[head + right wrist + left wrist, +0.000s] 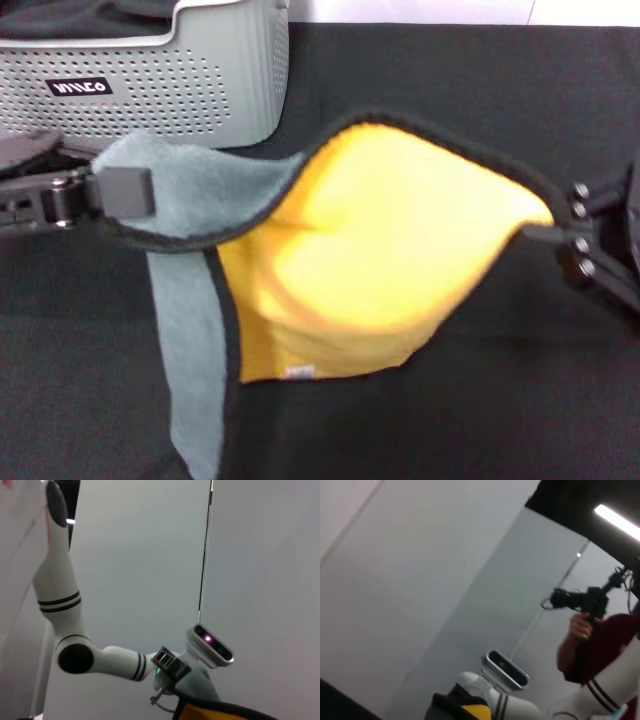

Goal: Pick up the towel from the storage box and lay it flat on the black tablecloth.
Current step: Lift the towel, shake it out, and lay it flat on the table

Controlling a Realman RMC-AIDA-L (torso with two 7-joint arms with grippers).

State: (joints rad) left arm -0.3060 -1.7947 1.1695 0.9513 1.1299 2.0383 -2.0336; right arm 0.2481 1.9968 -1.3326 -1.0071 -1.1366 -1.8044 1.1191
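In the head view the towel [380, 260] hangs spread between my two grippers above the black tablecloth [500, 400]. Its yellow-orange side faces up, with grey fleece folded over at the left and a white tag low at the front. My left gripper [125, 192] is shut on the towel's left corner. My right gripper [545, 232] is shut on its right corner. The storage box [150, 90] stands at the back left, pale grey-green with a black label. A bit of the towel shows in the left wrist view [470, 711] and in the right wrist view [215, 711].
Both wrist views look up at pale walls. The left wrist view shows a person [600, 645] holding a camera rig and my right wrist camera [506, 669]. The right wrist view shows my left arm [75, 645] and its wrist camera [212, 645].
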